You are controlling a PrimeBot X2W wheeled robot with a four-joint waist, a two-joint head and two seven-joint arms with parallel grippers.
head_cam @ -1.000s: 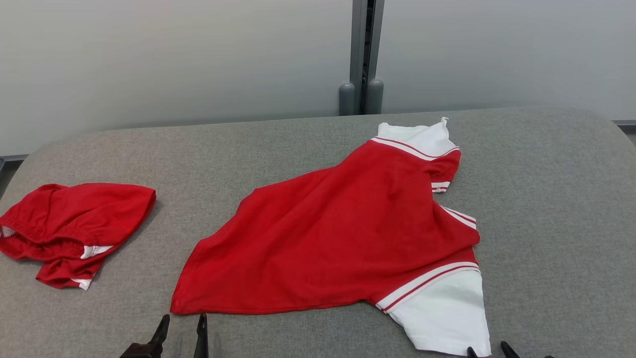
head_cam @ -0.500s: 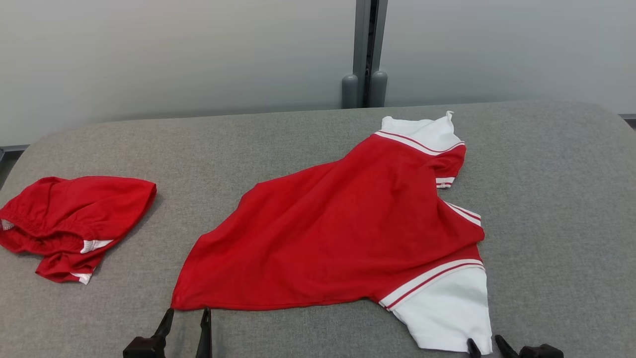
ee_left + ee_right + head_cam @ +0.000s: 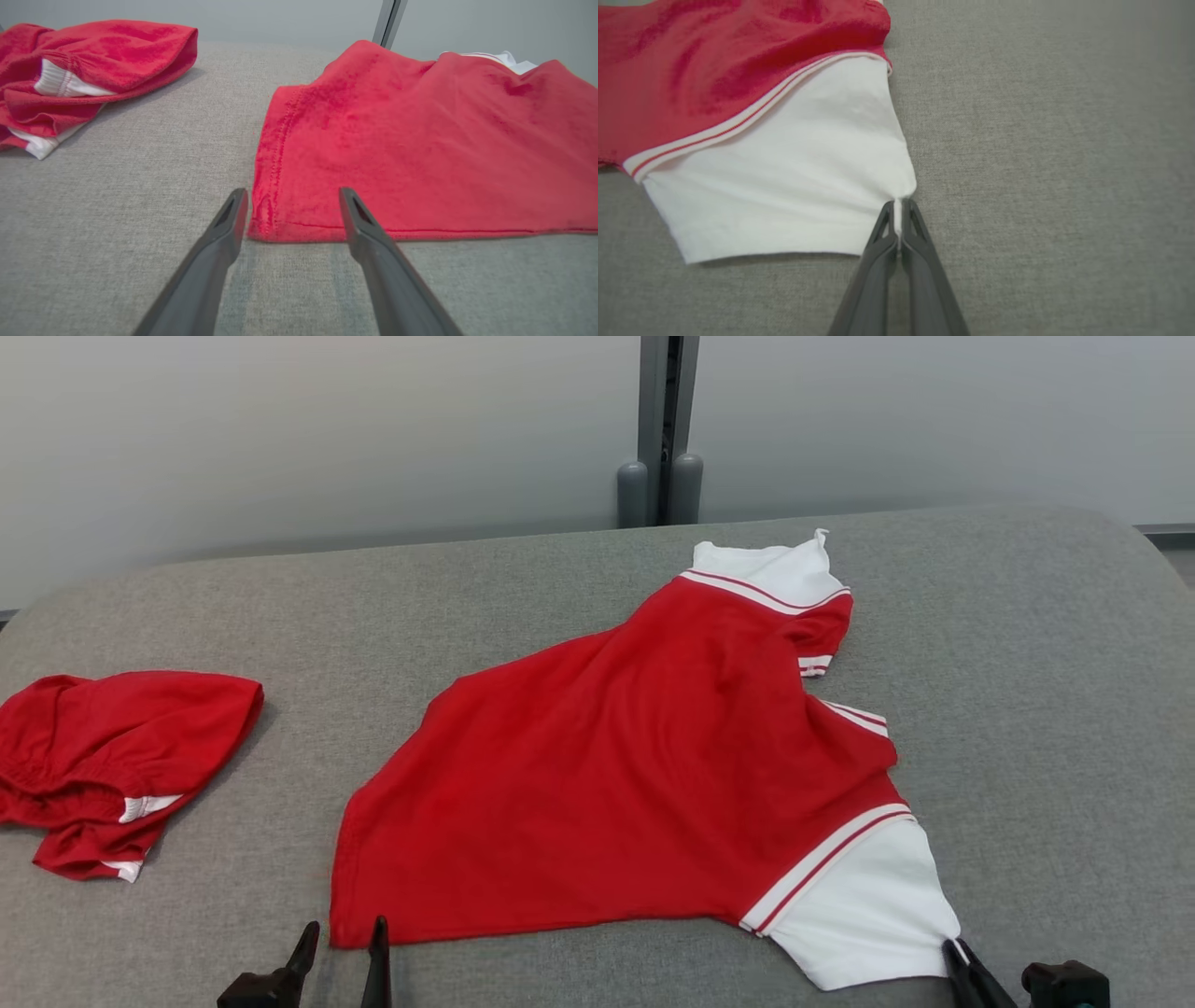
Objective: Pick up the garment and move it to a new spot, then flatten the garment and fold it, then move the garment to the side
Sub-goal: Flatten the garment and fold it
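Grey padded surface [image 3: 1027, 644] spans view. Red-and-white shirt [image 3: 635, 784] spread mid-surface, slightly rumpled, white sleeve [image 3: 794, 177] at near right. Red shorts [image 3: 121, 747] bunched at far left, well apart from shirt. At sleeve corner: right gripper [image 3: 899, 203] pinched closed on cloth. At shirt's near-left hem corner: left gripper [image 3: 293, 192] spread open, one finger either side.

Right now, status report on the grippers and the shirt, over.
Right gripper shut on the shirt at its white sleeve corner. Left gripper open at the red hem corner. Shirt rumpled on the grey surface. Red shorts to the left, clear.
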